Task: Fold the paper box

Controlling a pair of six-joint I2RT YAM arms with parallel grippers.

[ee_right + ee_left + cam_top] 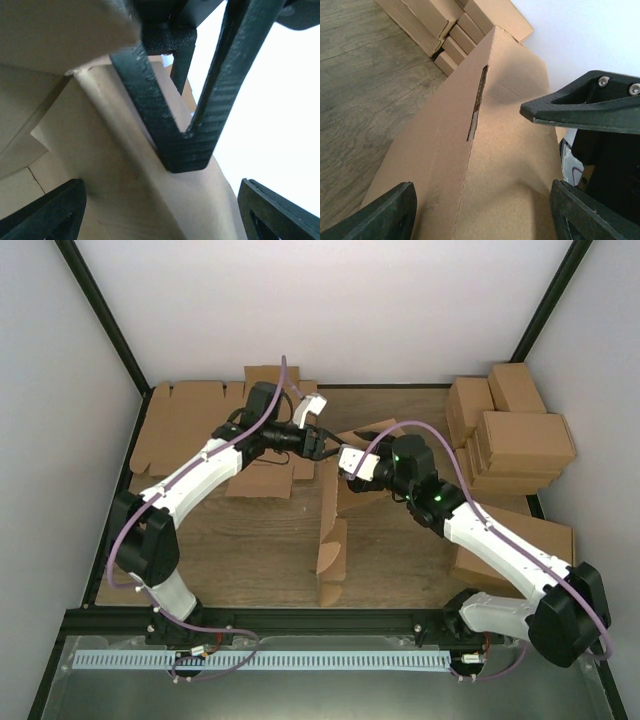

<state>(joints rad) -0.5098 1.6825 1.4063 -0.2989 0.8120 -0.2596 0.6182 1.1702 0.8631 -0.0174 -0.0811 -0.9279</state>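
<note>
Where the paper box [332, 540] stands partly folded at the middle of the worktop [250, 550], one long panel upright on edge, both arms meet at its far end. The left gripper [320, 446] has its jaws wide apart astride a creased, slotted panel; contact with it cannot be confirmed. The right gripper [342, 458] is likewise spread wide around cardboard, one finger [280, 210] clear of it, just beside the left gripper.
</note>
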